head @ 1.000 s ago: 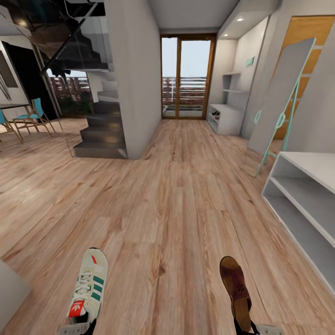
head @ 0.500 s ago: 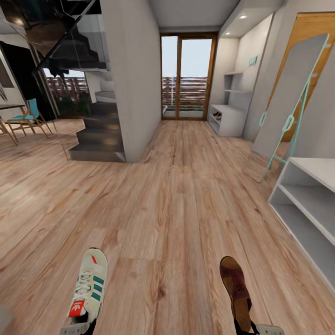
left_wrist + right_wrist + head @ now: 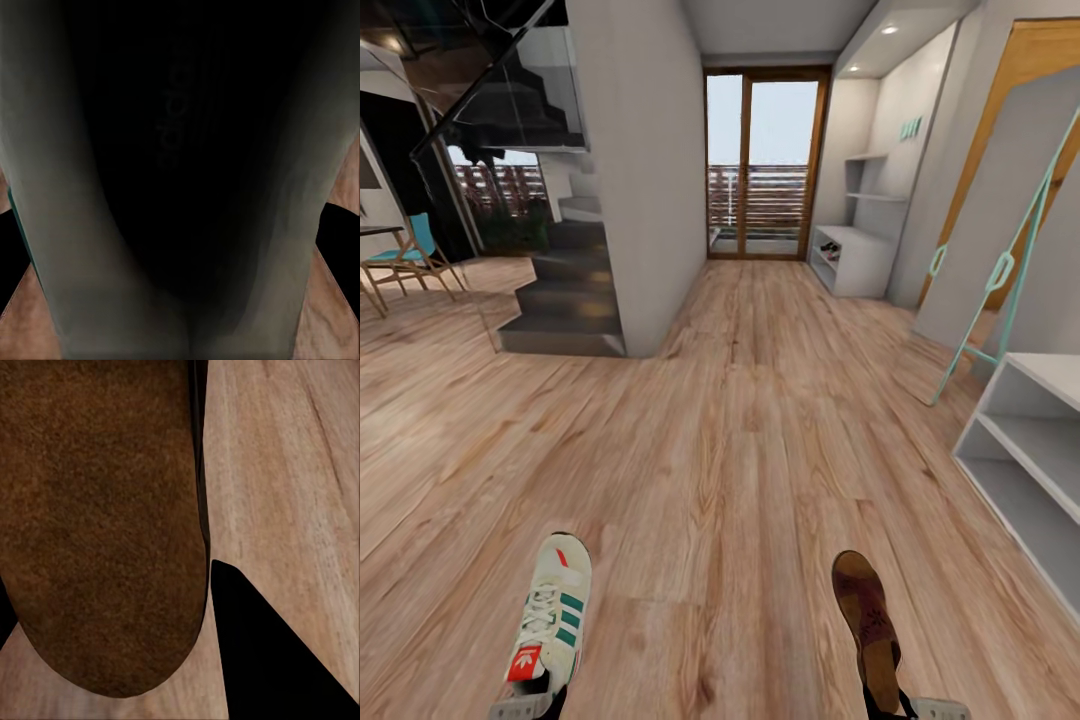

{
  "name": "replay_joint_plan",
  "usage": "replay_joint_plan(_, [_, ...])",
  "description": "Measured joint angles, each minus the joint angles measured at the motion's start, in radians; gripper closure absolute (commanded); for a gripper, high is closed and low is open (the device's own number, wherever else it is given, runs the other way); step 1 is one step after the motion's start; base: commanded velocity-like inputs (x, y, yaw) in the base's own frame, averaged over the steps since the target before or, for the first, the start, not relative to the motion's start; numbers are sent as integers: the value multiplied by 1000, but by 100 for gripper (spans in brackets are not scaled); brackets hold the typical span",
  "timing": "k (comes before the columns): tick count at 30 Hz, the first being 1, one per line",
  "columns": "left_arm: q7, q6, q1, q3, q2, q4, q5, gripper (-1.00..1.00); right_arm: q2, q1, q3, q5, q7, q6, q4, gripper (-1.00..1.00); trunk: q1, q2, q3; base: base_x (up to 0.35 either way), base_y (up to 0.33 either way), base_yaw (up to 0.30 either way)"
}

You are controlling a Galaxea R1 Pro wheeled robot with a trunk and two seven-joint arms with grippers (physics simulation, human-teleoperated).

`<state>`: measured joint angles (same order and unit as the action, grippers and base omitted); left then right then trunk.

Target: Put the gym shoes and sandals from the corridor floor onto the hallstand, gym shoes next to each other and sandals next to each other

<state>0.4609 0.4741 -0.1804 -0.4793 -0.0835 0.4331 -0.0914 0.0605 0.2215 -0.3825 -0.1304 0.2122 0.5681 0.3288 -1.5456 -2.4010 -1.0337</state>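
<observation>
One gym shoe (image 3: 550, 620), cream with green stripes and a red-orange tongue label, hangs over the corridor floor (image 3: 730, 460) at the lower left, with my left gripper (image 3: 525, 708) shut on its heel end. The left wrist view looks into the gym shoe's (image 3: 180, 187) dark inside. A brown sandal (image 3: 868, 625) hangs at the lower right, held by my right gripper (image 3: 908, 706). In the right wrist view the sandal's (image 3: 97, 525) suede footbed lies beside a black finger (image 3: 262, 652). The hallstand (image 3: 855, 258) stands far ahead on the right, next to the glass door.
A white open-shelved unit (image 3: 1025, 450) stands close on my right, with a leaning grey panel on a mint frame (image 3: 1000, 260) behind it. On the left are a pillar (image 3: 640, 180), dark stairs (image 3: 565, 310) and chairs (image 3: 405, 260). The glass door (image 3: 760, 165) ends the corridor.
The whole view has shifted: the right shelf unit and the leaning panel have slid right and grown nearer. Both shoes stay at the same spots in the view, still held.
</observation>
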Motion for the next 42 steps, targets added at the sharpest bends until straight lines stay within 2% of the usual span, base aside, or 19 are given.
replay_joint_plan(42, [0, 0, 0, 0, 0, 0, 0, 100, 0, 0, 0, 0, 0, 0, 1, 100, 0, 0, 0, 340, 0, 0])
